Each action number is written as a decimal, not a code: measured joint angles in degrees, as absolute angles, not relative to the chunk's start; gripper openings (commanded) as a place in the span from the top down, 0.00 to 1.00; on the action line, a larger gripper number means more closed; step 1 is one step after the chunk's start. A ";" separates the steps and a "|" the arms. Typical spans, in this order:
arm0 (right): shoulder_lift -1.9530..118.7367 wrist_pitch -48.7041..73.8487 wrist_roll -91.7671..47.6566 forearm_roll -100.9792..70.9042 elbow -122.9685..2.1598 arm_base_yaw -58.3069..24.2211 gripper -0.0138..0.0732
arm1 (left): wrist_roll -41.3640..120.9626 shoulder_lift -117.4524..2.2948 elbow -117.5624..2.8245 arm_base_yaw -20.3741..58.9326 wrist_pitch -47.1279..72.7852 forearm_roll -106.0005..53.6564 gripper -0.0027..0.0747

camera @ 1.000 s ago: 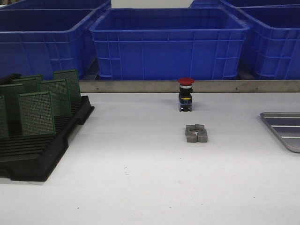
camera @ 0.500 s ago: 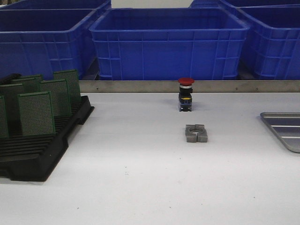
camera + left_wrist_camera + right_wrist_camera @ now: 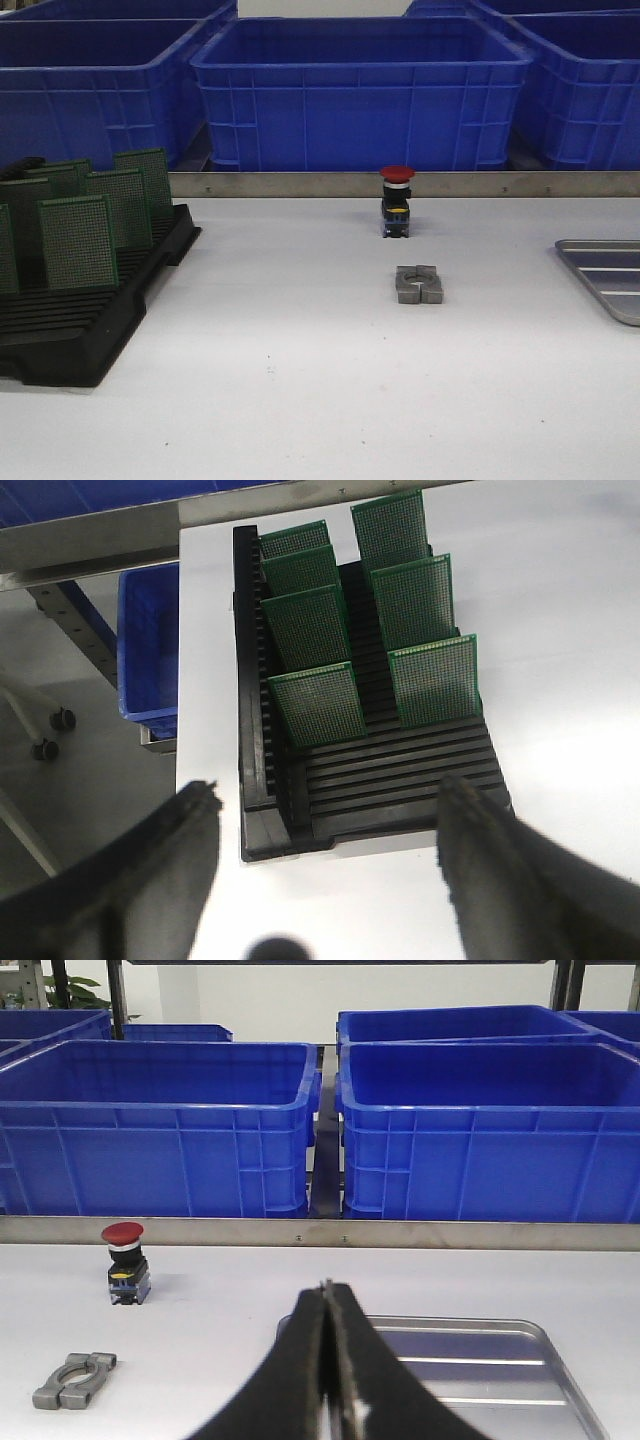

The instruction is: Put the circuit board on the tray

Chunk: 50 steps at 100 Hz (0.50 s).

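Hovering spread wide above the rack (image 3: 370,780), the left end effector (image 3: 325,865); right end effector (image 3: 328,1360) pressed together over the tray (image 3: 520,1360).

seven green boards (image 3: 311,625) upright in black rack (image 3: 400,785).

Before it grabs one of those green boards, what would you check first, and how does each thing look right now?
1. Left gripper open wide enough: ok, fingers spread apart above the black rack.
2. Boards standing upright in the rack slots, with gaps between them: ok.
3. Left gripper lined up over one board: not ok, it hangs over the rack's empty end.
4. Tray ready to receive: ok, what shows of its floor is bare.
5. Right gripper out of the way: cannot tell; it is shut, in front of the tray.
6. Red button and metal clamp lying between rack and tray: cannot tell if they block the path.
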<state>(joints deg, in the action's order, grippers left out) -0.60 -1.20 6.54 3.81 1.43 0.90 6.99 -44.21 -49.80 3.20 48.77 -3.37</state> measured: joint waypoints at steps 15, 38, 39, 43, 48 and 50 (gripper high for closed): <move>-0.60 -1.20 6.54 3.81 1.43 0.90 0.92 | 7.08 -44.21 -49.80 3.20 48.38 -3.78 0.32; -0.60 -1.20 6.54 3.81 1.43 0.90 0.92 | 9.11 -45.29 -50.61 3.20 45.15 -7.52 0.32; -0.60 -1.20 6.54 3.81 1.43 0.90 0.92 | 9.67 -45.45 -50.88 3.20 45.15 -7.79 0.32; -0.60 -1.20 6.54 3.81 1.43 0.90 0.92 | 11.42 -46.65 -51.71 3.20 45.15 -8.63 0.32; -0.60 -1.20 6.54 3.81 1.43 0.90 0.92 | 14.80 -48.58 -53.26 3.20 45.83 -10.15 0.32; -0.60 -1.20 6.54 3.81 1.43 0.90 0.92 | 16.56 -49.51 -54.04 3.20 46.13 -10.87 0.32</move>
<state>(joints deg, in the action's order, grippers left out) -0.60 -1.20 6.54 3.81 1.43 0.90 16.56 -49.51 -54.04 3.20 46.13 -10.87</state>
